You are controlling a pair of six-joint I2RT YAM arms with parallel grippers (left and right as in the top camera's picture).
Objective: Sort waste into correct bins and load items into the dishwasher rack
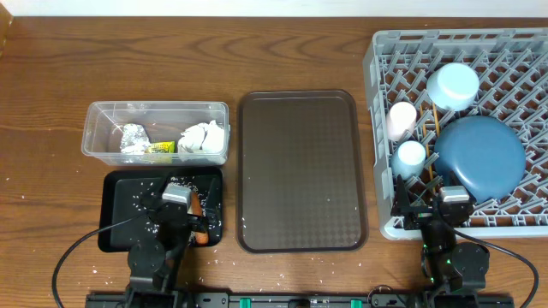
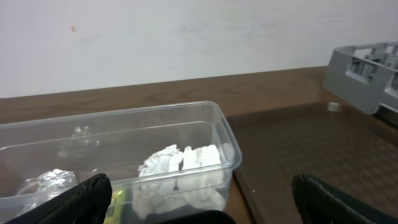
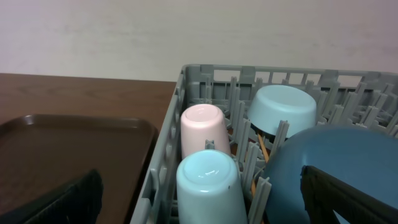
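The clear tub (image 1: 157, 133) holds a foil scrap (image 1: 134, 137), a yellow-green wrapper (image 1: 160, 147) and crumpled tissue (image 1: 204, 139). In front of it, the black tray (image 1: 116, 224) carries scattered rice grains (image 1: 141, 202) and a small carrot (image 1: 199, 229). My left gripper (image 1: 175, 192) hovers open and empty over this tray, facing the tub (image 2: 155, 134) and the tissue (image 2: 183, 171). The grey rack (image 1: 377, 111) holds the bowl (image 1: 452, 85), pink cup (image 1: 401, 120), light blue cup (image 1: 411, 156), dark blue plate (image 1: 479, 154) and chopsticks (image 1: 436, 120). My right gripper (image 1: 428, 205) is open and empty at the rack's near edge, in front of the light blue cup (image 3: 208, 183).
A large brown serving tray (image 1: 298, 171) lies between the bins and the rack. A few rice grains (image 1: 218, 250) are scattered on the wooden table near the black tray's front corner. Both arm bases sit at the table's near edge.
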